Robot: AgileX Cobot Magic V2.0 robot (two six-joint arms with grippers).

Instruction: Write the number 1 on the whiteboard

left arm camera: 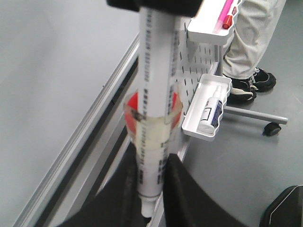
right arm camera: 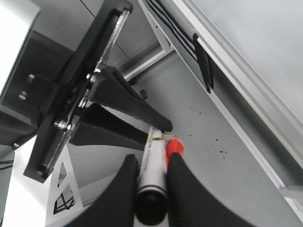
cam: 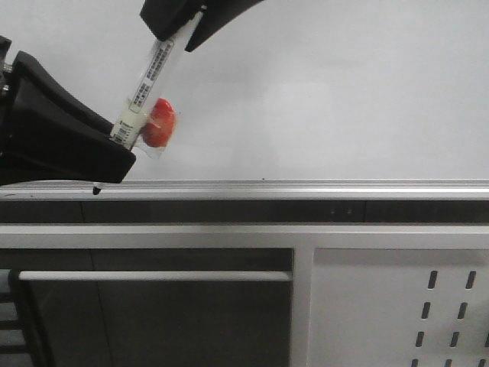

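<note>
The white marker pen (cam: 150, 73) with a printed label stands tilted in front of the whiteboard (cam: 328, 92). A red piece (cam: 160, 122) is taped to its side. My left gripper (cam: 122, 145) is shut on the pen's lower end. Its black tip (cam: 96, 189) pokes out below, level with the silver tray rail (cam: 306, 188). My right gripper (cam: 174, 34) is shut on the pen's upper, black-capped end (right arm camera: 151, 203). The left wrist view shows my fingers (left arm camera: 182, 194) clamped on the pen (left arm camera: 154, 71). No number 1 stroke shows on the board.
A white perforated panel (cam: 397, 306) sits below the rail at the right. In the left wrist view, small white trays hang on it, one holding a spray bottle (left arm camera: 211, 108) and one a pink pen (left arm camera: 225, 10). A person's legs (left arm camera: 255, 38) stand beyond.
</note>
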